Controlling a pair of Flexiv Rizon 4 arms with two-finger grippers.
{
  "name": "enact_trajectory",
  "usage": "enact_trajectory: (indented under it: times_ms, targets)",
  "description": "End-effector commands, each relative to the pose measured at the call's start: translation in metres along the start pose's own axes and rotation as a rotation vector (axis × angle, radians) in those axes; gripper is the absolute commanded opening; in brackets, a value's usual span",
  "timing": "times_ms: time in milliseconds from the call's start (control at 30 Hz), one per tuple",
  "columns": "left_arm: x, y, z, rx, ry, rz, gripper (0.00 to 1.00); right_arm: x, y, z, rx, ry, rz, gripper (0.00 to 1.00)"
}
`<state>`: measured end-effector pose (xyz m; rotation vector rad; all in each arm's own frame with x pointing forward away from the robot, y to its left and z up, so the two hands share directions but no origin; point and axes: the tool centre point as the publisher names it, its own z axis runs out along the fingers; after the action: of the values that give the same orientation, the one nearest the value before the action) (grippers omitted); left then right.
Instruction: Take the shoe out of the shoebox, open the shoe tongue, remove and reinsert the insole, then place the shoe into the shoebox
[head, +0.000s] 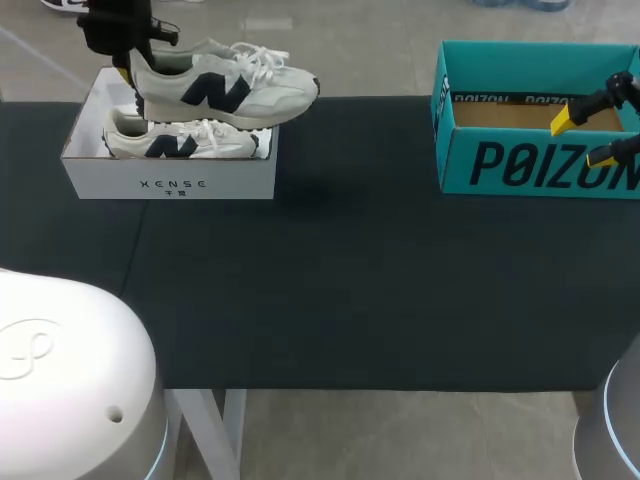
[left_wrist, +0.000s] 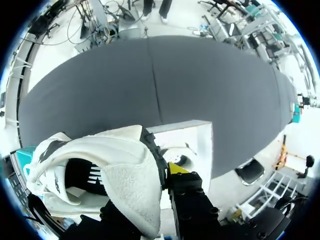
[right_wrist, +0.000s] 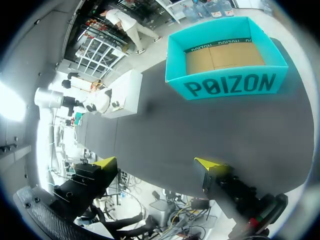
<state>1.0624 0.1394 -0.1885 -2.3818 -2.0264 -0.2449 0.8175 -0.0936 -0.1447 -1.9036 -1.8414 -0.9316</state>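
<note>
While the left gripper (head: 128, 72) is clamped on the heel of a white sneaker (head: 225, 85) with dark side markings, that shoe hangs level above the white shoebox (head: 170, 185), toe pointing toward the middle of the table (head: 350, 290). The shoebox sits at the table's far left corner, and a second sneaker (head: 185, 140) of the same kind sits upright inside it. In the left wrist view, the heel collar fills the space at the gripper, one yellow fingertip (left_wrist: 175, 168) pressed to its outer side and the other hidden behind the lining.

Near the far right corner stands an open teal box (head: 520, 165) with a brown cardboard floor. The right gripper (head: 583, 140) hovers just in front of it, fingers spread wide with nothing between them.
</note>
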Motion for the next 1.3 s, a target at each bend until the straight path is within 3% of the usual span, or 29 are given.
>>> enact_trajectory:
  times_ms: [33,367,567,767,1100,1300]
  targets:
    - [0.023,0.017,0.015,-0.011,0.005,-0.01,0.0,0.0,-0.001,0.0,-0.001,-0.003,0.002,1.0]
    - [0.063,0.065,0.032,-0.049,0.041,-0.074,0.0,0.0,-0.001,0.0,-0.001,-0.003,0.002,1.0]
    - [0.093,0.097,0.031,-0.039,-0.029,-0.079,0.0,0.0,-0.001,0.0,-0.001,-0.003,0.002,1.0]
    - [0.124,0.132,0.038,-0.1,0.008,-0.079,0.0,0.0,-0.001,0.0,-0.001,-0.003,0.002,1.0]
    - [0.136,0.169,0.068,-0.144,0.062,-0.04,0.0,0.0,-0.001,0.0,-0.001,-0.003,0.002,1.0]
    - [0.138,0.188,0.091,-0.117,0.033,-0.055,0.0,0.0,-0.001,0.0,-0.001,-0.003,0.002,1.0]
